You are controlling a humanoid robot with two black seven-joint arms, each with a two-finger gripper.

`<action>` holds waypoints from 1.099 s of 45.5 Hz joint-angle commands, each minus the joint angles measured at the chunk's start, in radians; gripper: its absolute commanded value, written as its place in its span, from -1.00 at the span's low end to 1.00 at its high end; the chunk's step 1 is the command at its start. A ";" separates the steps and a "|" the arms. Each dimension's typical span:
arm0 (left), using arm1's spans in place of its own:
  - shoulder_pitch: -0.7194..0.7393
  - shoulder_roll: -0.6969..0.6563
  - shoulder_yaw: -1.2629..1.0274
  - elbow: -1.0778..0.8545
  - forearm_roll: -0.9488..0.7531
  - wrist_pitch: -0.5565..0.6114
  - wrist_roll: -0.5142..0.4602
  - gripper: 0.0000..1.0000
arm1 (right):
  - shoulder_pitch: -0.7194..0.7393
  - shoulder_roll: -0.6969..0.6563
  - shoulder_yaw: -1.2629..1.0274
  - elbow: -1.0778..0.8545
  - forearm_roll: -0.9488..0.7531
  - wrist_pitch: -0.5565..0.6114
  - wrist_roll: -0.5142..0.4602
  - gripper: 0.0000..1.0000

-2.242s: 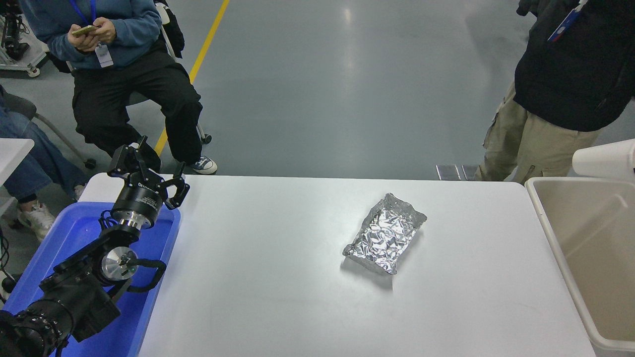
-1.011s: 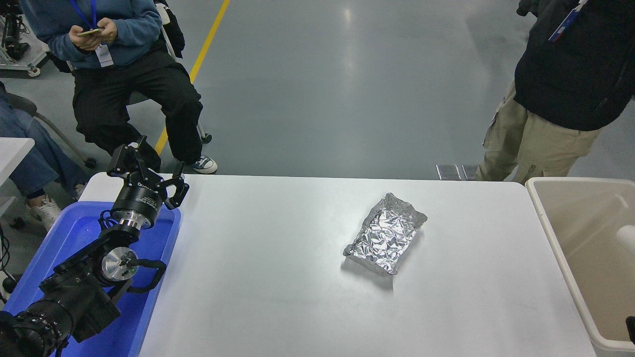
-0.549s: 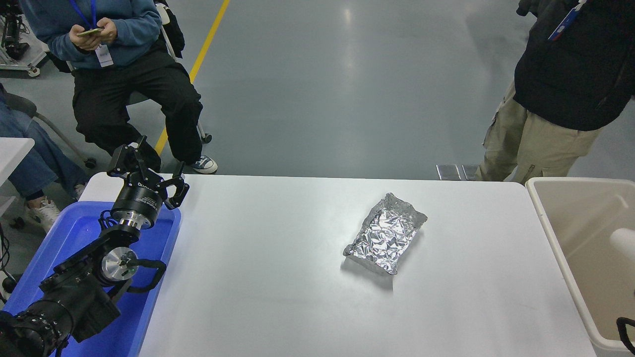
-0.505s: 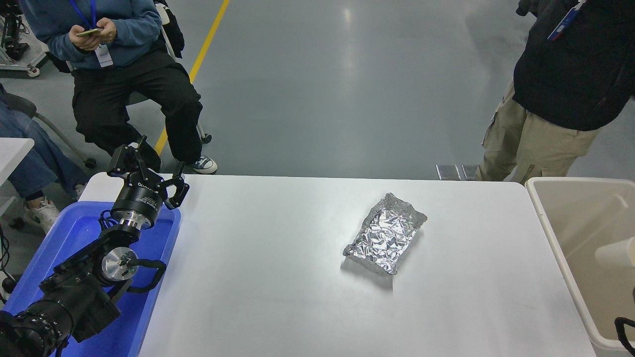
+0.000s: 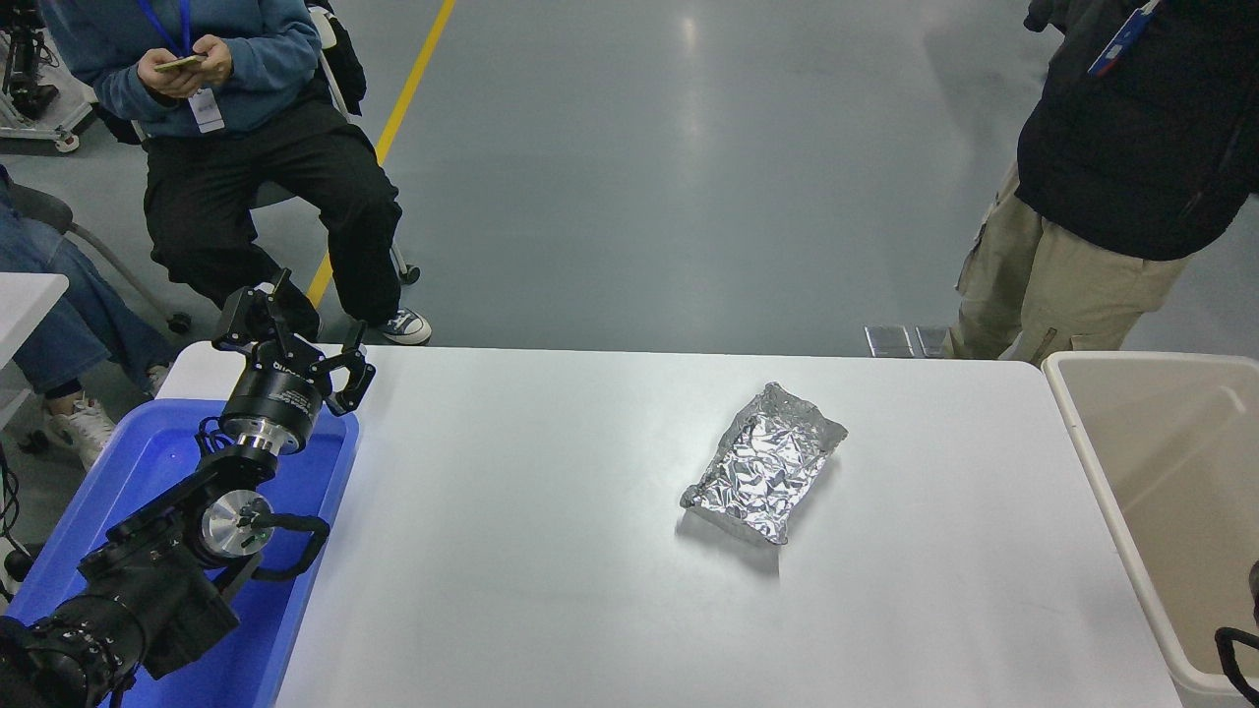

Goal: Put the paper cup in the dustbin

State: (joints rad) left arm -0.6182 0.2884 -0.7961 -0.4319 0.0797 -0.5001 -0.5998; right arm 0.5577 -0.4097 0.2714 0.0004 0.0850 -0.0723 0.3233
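Cup: I see none.
Right gripper [image 5: 1241, 654]: barely visible beside dustbin [image 5: 1102, 462]; grip unreadable.
Left gripper [image 5: 295, 339]: open, parked.
Next: I'd retract without clipping the rim.

Bright, even overhead light fills the scene. A pale vertical glare streak runs down the glossy grey floor [image 5: 689, 147] toward 12 o'clock. The bench [image 5: 551, 551] reads almost washed-out white. The foil packet [image 5: 765, 462] sparkles with sharp highlights and casts a soft, short shadow toward 6 o'clock. Focus is crisp throughout.
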 commanded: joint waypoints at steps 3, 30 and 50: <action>0.000 0.000 0.000 -0.001 0.000 0.000 0.000 1.00 | 0.013 -0.049 0.051 0.003 0.027 0.199 0.002 1.00; 0.000 0.000 0.000 -0.001 0.000 0.000 0.000 1.00 | -0.048 -0.218 0.517 0.596 -0.008 0.350 0.051 1.00; 0.000 0.000 0.000 0.001 0.000 0.000 0.002 1.00 | -0.240 0.081 1.023 0.880 -0.417 0.339 0.109 1.00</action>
State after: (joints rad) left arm -0.6182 0.2883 -0.7962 -0.4321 0.0798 -0.5001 -0.6000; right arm 0.4212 -0.4949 1.0118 0.7227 -0.0748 0.2683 0.4143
